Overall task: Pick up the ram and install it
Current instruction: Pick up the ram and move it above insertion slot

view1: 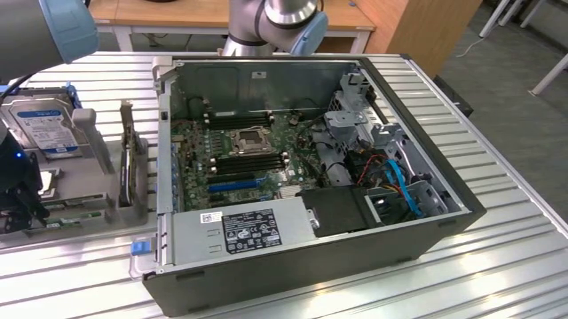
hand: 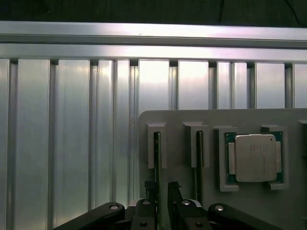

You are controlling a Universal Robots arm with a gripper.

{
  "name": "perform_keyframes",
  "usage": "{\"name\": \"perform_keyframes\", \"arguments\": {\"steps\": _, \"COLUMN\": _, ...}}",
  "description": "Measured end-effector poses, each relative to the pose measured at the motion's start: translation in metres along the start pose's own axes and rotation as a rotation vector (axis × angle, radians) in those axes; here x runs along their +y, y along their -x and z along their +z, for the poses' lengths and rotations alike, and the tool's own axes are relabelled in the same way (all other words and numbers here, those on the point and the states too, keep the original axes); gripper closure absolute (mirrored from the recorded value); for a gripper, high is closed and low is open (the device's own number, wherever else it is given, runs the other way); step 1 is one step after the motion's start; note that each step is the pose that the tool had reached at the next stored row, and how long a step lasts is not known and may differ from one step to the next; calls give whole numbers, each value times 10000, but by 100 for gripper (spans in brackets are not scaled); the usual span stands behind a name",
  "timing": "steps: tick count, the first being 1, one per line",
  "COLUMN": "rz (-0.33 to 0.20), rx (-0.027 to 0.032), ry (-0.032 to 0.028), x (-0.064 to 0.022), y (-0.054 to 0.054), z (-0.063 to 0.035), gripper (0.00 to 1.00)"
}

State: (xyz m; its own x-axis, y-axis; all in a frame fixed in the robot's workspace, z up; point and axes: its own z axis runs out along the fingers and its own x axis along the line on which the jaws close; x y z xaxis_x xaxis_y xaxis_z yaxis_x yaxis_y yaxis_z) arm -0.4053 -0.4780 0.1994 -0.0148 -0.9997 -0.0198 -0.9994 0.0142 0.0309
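Gripper (hand: 160,188) is seen released, jaws straddling a thin ram stick (hand: 157,153) that is seated edge-up in a slot of the grey plastic holder tray (hand: 182,117). Nothing is grasped or lifted yet. A square silver processor chip (hand: 254,157) is parked in the same tray. Pick-up and install into the open black computer case (view1: 293,266) beside the tray are judged outstanding.

Open computer case (view1: 310,266) on slatted table (view1: 497,266), parts holder (view1: 92,139) beside it at the exterior view's left, processor (hand: 254,157) in it
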Motion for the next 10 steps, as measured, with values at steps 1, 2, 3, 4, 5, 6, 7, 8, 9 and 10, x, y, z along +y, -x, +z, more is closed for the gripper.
{"name": "perform_keyframes", "arguments": {"steps": 1, "rz": 1, "rx": 3, "ry": 1, "x": 0, "y": -2, "z": 0, "gripper": 76}}
{"name": "perform_keyframes", "arguments": {"steps": 2, "rz": 0, "rx": 4, "ry": 2, "x": 0, "y": -5, "z": 0, "gripper": 76}}
{"name": "perform_keyframes", "arguments": {"steps": 3, "rz": 0, "rx": 4, "ry": 2, "x": 0, "y": -5, "z": -1, "gripper": 76}}
{"name": "perform_keyframes", "arguments": {"steps": 4, "rz": 1, "rx": 3, "ry": 2, "x": 0, "y": -5, "z": 0, "gripper": 76}}
{"name": "perform_keyframes", "arguments": {"steps": 5, "rz": 1, "rx": 4, "ry": 2, "x": 0, "y": -5, "z": -1, "gripper": 76}}
{"name": "perform_keyframes", "arguments": {"steps": 6, "rz": 1, "rx": 4, "ry": 2, "x": 0, "y": -6, "z": -1, "gripper": 76}}
{"name": "perform_keyframes", "arguments": {"steps": 7, "rz": 1, "rx": 4, "ry": 2, "x": 0, "y": -6, "z": -1, "gripper": 76}}
{"name": "perform_keyframes", "arguments": {"steps": 8, "rz": 0, "rx": 4, "ry": 1, "x": 0, "y": -6, "z": 0, "gripper": 76}}
{"name": "perform_keyframes", "arguments": {"steps": 9, "rz": 0, "rx": 4, "ry": 2, "x": 0, "y": -6, "z": -1, "gripper": 78}}
{"name": "perform_keyframes", "arguments": {"steps": 10, "rz": 0, "rx": 5, "ry": 1, "x": 0, "y": -6, "z": 0, "gripper": 78}}
